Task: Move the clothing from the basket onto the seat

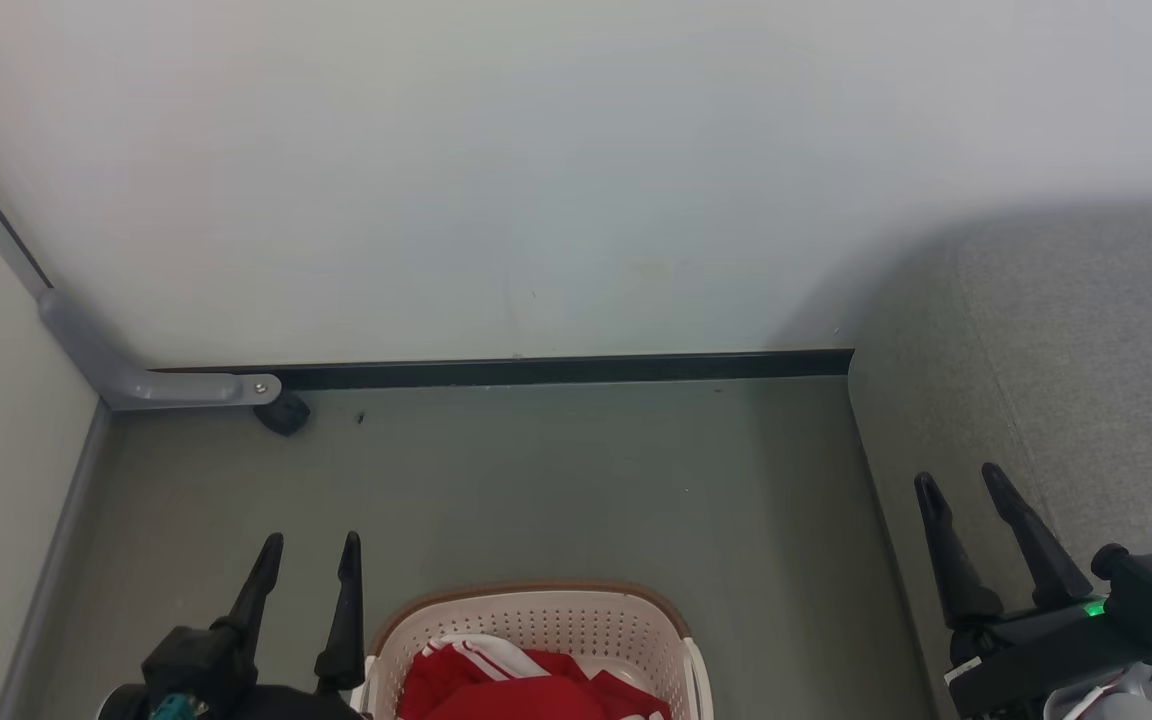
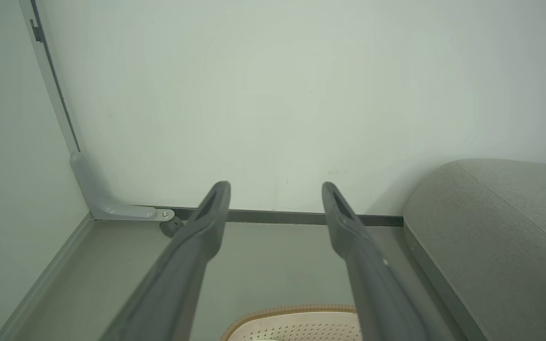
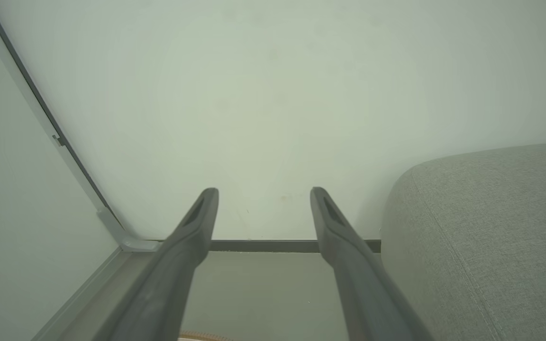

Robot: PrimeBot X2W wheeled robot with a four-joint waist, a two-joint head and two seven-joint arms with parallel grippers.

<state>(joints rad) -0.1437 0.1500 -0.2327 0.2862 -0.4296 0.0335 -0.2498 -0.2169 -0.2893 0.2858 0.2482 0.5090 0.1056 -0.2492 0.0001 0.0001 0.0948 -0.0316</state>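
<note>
1. My left gripper is hanging at the lower left of the head view, fingers spread apart and gripping nothing.
2. My right gripper is sitting at the lower right, fingers likewise parted and empty, tips pointing up along the near edge of the seat.
3. The basket is standing on the floor just beside my left gripper, between the two grippers and nearer the left one.
4. The clothing is lying bunched inside the basket, red with white stripes showing. The frame edge is cutting it off, so I can't tell how much is in there.
5. The seat is taking up the right side, running back to the wall, with bare floor separating it from the basket.
6. A dark skirting strip is running along the wall's foot. A grey bracket is sitting in the left corner, with a small dark piece just under its end, possibly a stopper.
</note>
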